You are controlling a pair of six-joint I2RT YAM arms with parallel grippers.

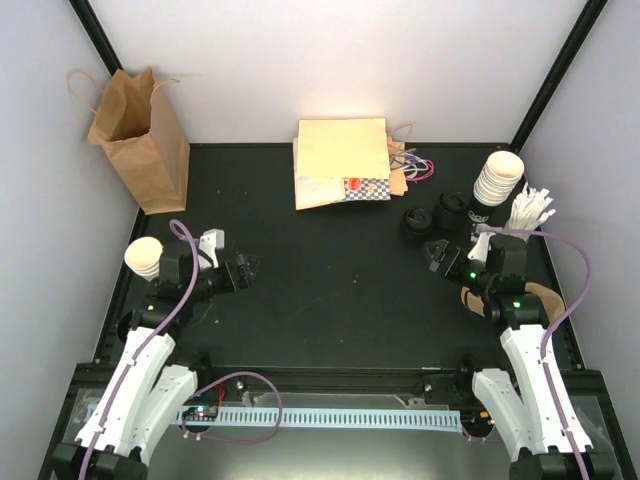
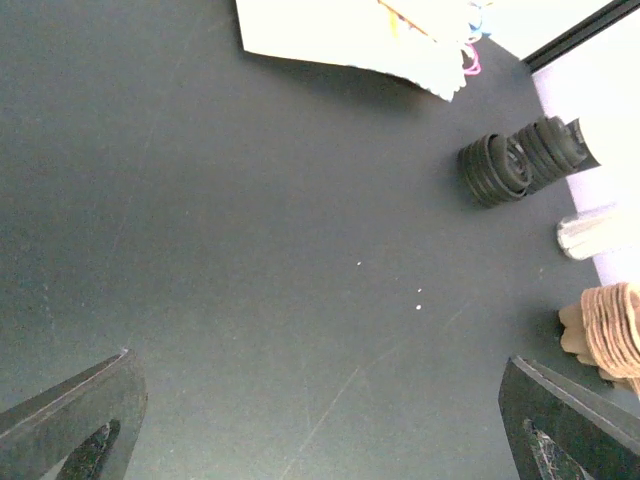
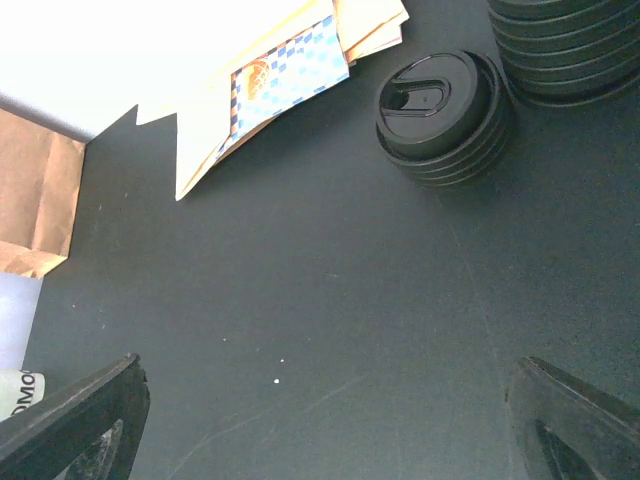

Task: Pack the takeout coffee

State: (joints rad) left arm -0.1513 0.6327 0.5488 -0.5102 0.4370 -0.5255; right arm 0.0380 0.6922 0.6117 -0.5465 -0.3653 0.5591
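Observation:
A stack of white paper cups [image 1: 497, 180], the takeout coffee, stands at the table's right edge. Another short stack of pale cups [image 1: 145, 257] sits by the left arm's wrist. My left gripper [image 1: 241, 270] hovers over the left part of the black table, open and holding nothing. In the left wrist view its gripper [image 2: 320, 440] shows only bare table between dark fingertips [image 2: 70, 420]. My right gripper [image 1: 437, 255] is open just below the black lids [image 1: 420, 222], well short of the cup stack. The right wrist view shows that gripper [image 3: 320, 440] over bare table too.
A brown paper bag [image 1: 140, 140] stands open at the back left. Flat cream bags [image 1: 340, 160] lie at the back centre. Two stacks of black lids [image 3: 440, 115] [image 3: 570, 45], white sticks [image 1: 530, 210] and brown sleeves [image 1: 540, 300] crowd the right side.

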